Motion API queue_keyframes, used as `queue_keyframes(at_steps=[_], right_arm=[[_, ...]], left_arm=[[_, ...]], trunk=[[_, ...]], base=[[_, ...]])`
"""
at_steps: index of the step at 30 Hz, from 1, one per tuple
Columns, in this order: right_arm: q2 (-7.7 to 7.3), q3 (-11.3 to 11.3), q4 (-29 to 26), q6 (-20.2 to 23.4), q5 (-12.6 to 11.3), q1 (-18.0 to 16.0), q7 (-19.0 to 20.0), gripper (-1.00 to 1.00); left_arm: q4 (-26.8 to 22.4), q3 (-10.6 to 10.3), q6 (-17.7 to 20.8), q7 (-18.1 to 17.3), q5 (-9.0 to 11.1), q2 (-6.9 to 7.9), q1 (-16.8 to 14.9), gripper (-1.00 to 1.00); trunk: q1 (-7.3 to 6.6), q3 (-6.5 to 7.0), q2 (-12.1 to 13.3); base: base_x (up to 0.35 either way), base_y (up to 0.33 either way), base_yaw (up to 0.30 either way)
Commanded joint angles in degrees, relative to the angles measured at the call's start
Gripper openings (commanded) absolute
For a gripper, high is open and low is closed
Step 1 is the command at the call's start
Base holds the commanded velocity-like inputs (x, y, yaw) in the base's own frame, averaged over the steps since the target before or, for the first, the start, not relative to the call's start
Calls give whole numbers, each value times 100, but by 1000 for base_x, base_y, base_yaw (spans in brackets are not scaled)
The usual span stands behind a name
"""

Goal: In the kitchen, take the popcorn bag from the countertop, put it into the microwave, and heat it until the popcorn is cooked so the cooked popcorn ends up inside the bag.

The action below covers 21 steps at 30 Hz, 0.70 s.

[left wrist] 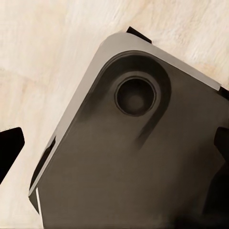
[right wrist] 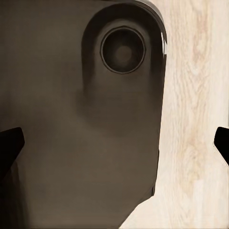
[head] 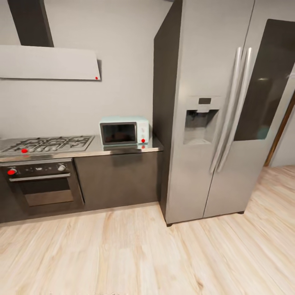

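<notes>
Approach phase: the pale mint-blue microwave (head: 124, 131) sits shut on the grey steel bench (head: 123, 148) (bag apparently unseen); both claws gape empty; next, drive closer.

Counter and floor, head view.

The grey counter (head: 123, 150) runs along the left half of the frame at mid height, ending against the fridge (head: 213, 123). At its right end, just beside the fridge, stands the mint-blue microwave (head: 124, 130), door shut, set back against the wall. A steel hob (head: 47, 144) with black grates takes up the counter's left part. Pale wood floor (head: 143, 254) spans the lower frame; the fridge stands on it at right of centre, and the dark cabinets under the counter reach down to it. In both wrist views the same floor lies under a dark, rounded robot base (left wrist: 143, 162).
</notes>
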Motion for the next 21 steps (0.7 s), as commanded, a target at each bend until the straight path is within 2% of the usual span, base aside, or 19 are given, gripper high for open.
queue_keyframes(at_steps=[1,13,21], right_arm=[[-1,12,1,-21,7,1,-1,100],[-1,29,1,-21,19,1,-1,100],[-1,29,1,-21,19,1,-1,100]], left_arm=[[-8,0,-3,4,13,0,1,100],[-1,6,-3,13,13,0,1,100],[0,8,0,21,21,0,1,100]], trunk=[[0,-4,-2],[0,-4,-2],[0,-4,-2]], base=[[0,0,277],[12,0,277],[258,0,277]])
